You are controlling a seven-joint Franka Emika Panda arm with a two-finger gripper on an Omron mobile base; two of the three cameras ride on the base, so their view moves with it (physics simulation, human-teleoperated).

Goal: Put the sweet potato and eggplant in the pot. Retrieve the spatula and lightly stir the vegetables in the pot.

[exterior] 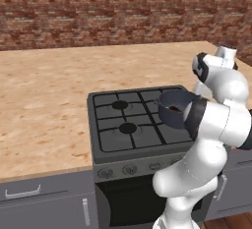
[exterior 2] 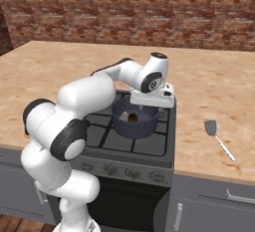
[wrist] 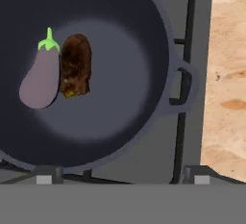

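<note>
The dark blue-grey pot [wrist: 126, 81] stands on the stove's right side, also seen in the left base view [exterior: 171, 112] and the right base view [exterior 2: 132, 128]. Inside it lie a pale purple eggplant [wrist: 39, 80] with a green stem and, touching it, the brown sweet potato [wrist: 76, 71], which shows as a small brown lump [exterior 2: 133, 118]. My gripper [wrist: 124, 178] hangs straight above the pot [exterior 2: 151, 105], open wide with nothing between its fingers. The spatula [exterior 2: 217, 137] lies flat on the counter to the right of the stove, well apart from my gripper.
The black four-burner stove [exterior: 127, 127] is set into a light wooden counter [exterior: 44, 100], with a brick wall behind. One loop handle of the pot [wrist: 182, 84] points toward the counter. Grey cabinet drawers [exterior 2: 219, 201] run below the counter's front edge.
</note>
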